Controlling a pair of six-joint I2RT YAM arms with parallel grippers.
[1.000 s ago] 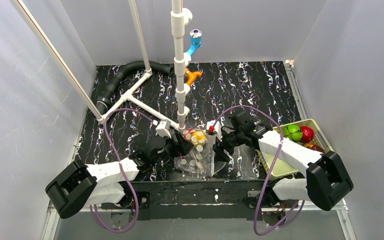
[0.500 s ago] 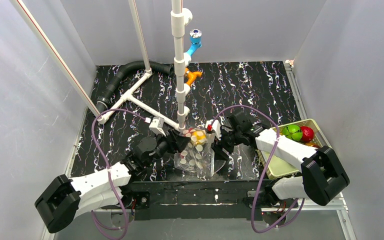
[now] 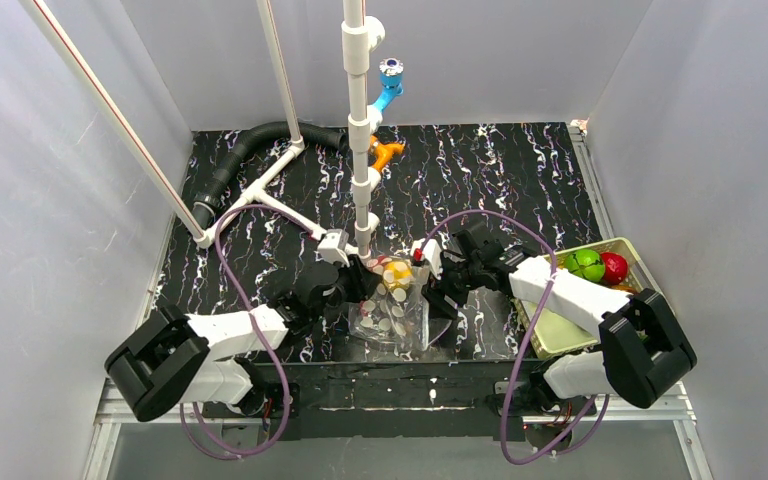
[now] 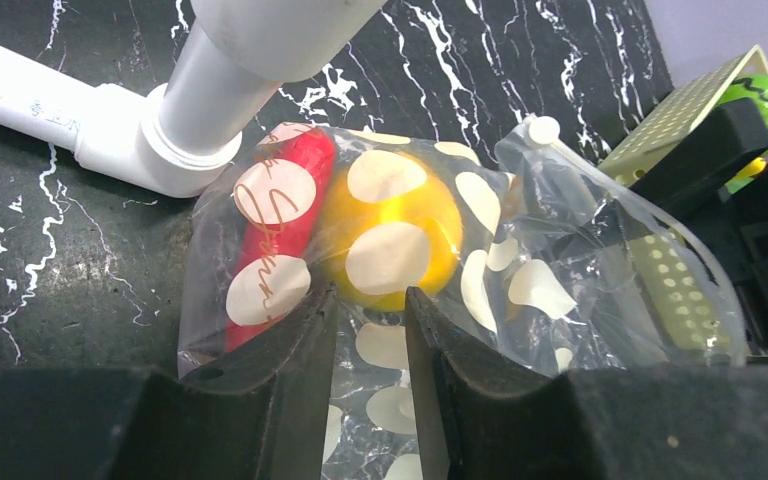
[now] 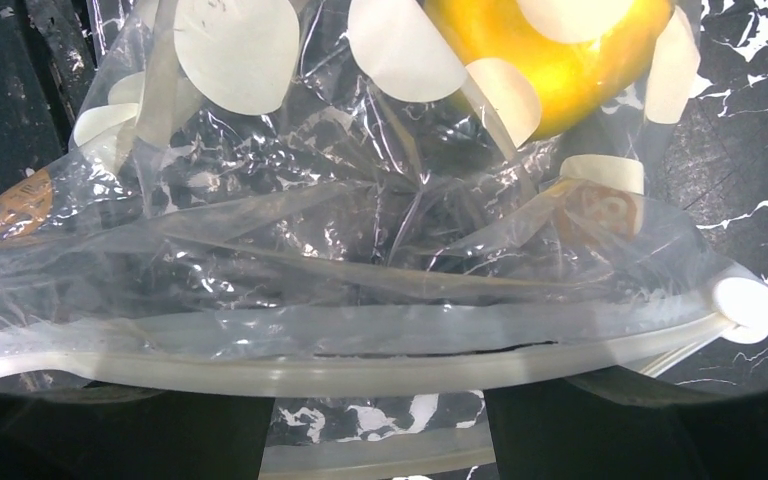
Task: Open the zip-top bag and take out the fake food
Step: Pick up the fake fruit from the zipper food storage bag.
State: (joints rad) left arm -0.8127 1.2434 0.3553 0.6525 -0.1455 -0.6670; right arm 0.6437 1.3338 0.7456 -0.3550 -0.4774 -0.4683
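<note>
Your left arm has swung back in toward the middle, elbow folded nearer its base, and the left gripper [image 4: 368, 300] sits against the left side of the clear, white-dotted zip-top plastic bag [image 4: 560, 250], jaws a narrow gap apart with nothing between them. Opposite, the right gripper [image 3: 442, 290] reaches low at the bag's zip rim; it is open, not clamping. Glossy yellow and red plastic fake food pieces [image 4: 390, 230] lie inside the bag on the black marbled surface [image 3: 480, 170].
</note>
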